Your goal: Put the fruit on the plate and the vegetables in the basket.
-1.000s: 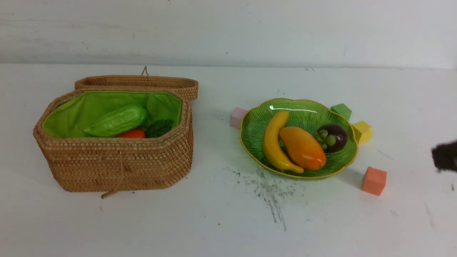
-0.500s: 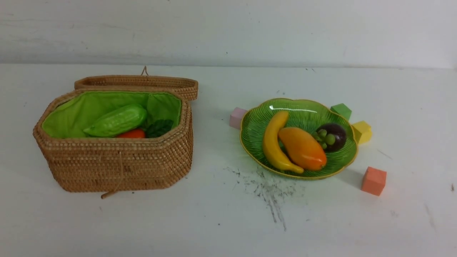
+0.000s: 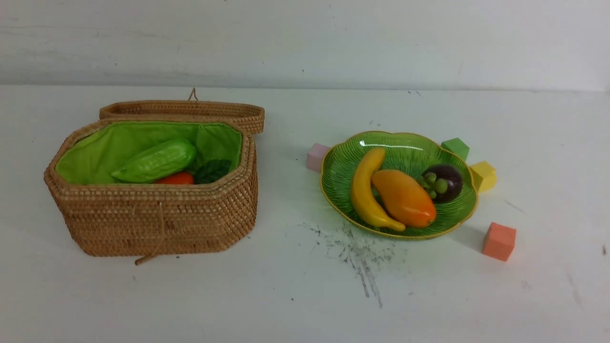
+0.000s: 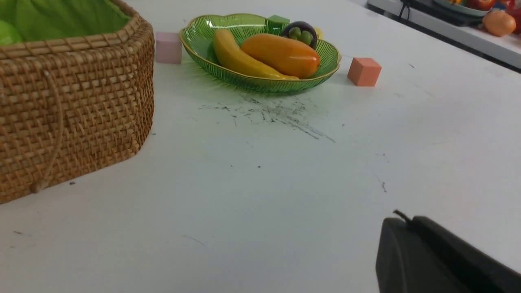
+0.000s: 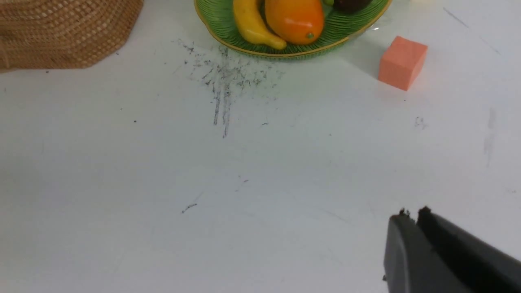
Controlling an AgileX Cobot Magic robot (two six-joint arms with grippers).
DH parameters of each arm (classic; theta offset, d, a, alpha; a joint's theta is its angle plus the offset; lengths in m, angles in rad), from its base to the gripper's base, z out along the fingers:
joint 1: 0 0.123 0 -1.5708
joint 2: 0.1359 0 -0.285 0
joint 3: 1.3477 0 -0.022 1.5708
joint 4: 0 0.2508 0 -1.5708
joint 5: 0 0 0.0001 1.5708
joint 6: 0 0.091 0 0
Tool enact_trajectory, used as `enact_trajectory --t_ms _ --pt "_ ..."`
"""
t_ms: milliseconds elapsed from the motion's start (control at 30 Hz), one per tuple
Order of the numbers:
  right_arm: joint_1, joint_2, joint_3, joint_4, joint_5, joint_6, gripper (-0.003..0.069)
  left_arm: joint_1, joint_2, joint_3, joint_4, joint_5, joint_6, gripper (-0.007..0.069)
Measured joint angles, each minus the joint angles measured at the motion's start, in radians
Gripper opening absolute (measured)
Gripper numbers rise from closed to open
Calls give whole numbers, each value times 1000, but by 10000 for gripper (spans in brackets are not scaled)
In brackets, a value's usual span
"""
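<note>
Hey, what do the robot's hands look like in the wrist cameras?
Only the tips show. The left hand is matte black with rounded, blocky fingers and a small frayed tuft on top. The right hand looks alike, with frayed tips. No cables or markings visible.

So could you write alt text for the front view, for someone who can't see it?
A banana, mango and mangosteen lie on a green plate. Left of it, an open wicker basket holds a green gourd.
</note>
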Motion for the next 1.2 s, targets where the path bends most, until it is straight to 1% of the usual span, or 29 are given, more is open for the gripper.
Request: enact_trajectory --t_ms 67,100,200,233,267,333,367,400,500,633,1200 --pt "-10 -39 24 -32 -88 -4 12 0 0 0 0 6 0 -13" --pt "-16 -67 55 -38 -167 -6 -7 0 0 0 0 10 0 -13" --pt "-21 -172 180 -59 -359 -7 -18 0 0 0 0 15 0 -13" --pt "-21 -181 204 -63 -385 -7 -19 0 0 0 0 15 0 -13" --pt "-22 -242 298 -94 -463 -5 -18 0 0 0 0 15 0 -13" --pt "-22 -326 441 -135 -548 25 -18 0 0 0 0 15 0 -13" --pt "-22 -340 469 -140 -555 30 -18 0 0 0 0 15 0 -13" --pt "-23 -382 580 -178 -612 77 -18 0 0 0 0 16 0 -13" --pt "-28 -394 646 -229 -620 150 -18 0 0 0 0 16 0 -13" --pt "-34 -394 652 -285 -571 186 -18 0 0 0 0 18 0 -11" --pt "-34 -394 648 -297 -552 191 -14 0 0 0 0 19 0 -2"
